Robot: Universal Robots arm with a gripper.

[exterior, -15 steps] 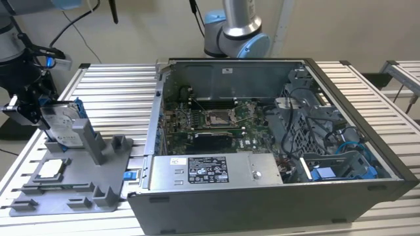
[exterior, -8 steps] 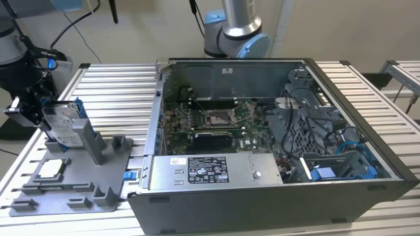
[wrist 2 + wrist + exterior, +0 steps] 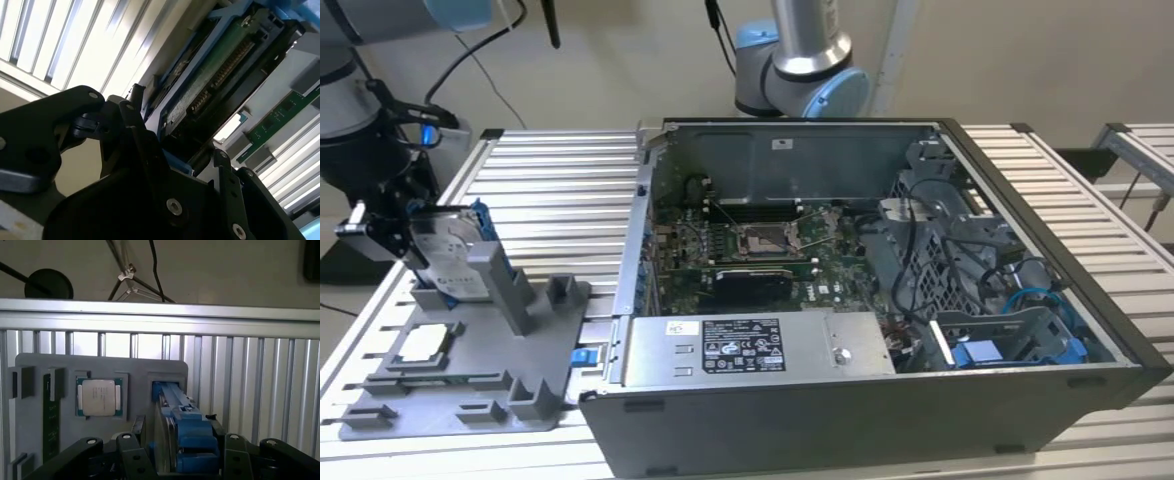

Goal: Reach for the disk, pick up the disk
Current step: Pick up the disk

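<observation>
Silver disk (image 3: pixel 454 252), label unreadable, upright at tool (image 3: pixel 179 442).

The disk (image 3: pixel 451 250) is silver-grey with a white label and blue side rails. The tool (image 3: pixel 177 442) is black and the fixture (image 3: pixel 467 385) pale grey. The chip (image 3: pixel 98 396) is silver, edged green. The bench (image 3: pixel 560 190) is silvery, ribbed in parallel slats.
</observation>
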